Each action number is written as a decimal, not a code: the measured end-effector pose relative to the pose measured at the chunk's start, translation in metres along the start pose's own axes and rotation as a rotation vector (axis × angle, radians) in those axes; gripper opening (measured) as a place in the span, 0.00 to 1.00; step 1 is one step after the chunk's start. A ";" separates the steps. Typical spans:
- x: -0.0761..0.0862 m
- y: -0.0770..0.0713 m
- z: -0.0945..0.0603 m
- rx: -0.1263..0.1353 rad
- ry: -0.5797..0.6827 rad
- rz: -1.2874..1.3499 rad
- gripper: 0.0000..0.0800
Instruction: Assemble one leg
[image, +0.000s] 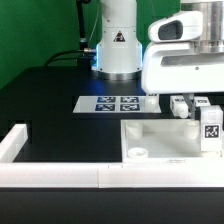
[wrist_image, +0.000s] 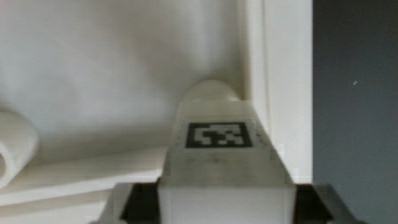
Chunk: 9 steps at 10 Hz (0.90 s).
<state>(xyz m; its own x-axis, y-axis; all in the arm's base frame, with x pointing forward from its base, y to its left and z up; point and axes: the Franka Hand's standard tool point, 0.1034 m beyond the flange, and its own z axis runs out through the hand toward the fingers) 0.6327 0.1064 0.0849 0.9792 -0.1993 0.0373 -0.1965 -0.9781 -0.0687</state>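
My gripper (image: 201, 111) hangs at the exterior view's right and is shut on a white leg (image: 211, 130) with a black-and-white tag. It holds the leg upright over the near right corner of the white square tabletop (image: 165, 138). In the wrist view the leg (wrist_image: 219, 125) runs out from between the dark fingers (wrist_image: 139, 202) of my gripper (wrist_image: 222, 203). Its tip points into the tabletop's inner corner (wrist_image: 125, 80), beside the raised rim. Whether the tip touches the tabletop I cannot tell. A short white round part (image: 138, 153) stands at the tabletop's near left corner.
The marker board (image: 118, 103) lies on the black table behind the tabletop. A white L-shaped barrier (image: 60, 176) runs along the front edge and up the left side. The robot base (image: 115, 45) stands at the back.
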 end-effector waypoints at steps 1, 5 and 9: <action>0.000 0.000 0.000 0.000 0.000 0.078 0.36; 0.002 -0.001 0.001 0.042 0.011 0.618 0.36; 0.002 -0.004 0.002 0.072 0.001 1.081 0.36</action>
<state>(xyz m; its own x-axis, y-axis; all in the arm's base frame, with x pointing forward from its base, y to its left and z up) 0.6359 0.1102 0.0832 0.2895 -0.9540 -0.0779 -0.9523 -0.2788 -0.1241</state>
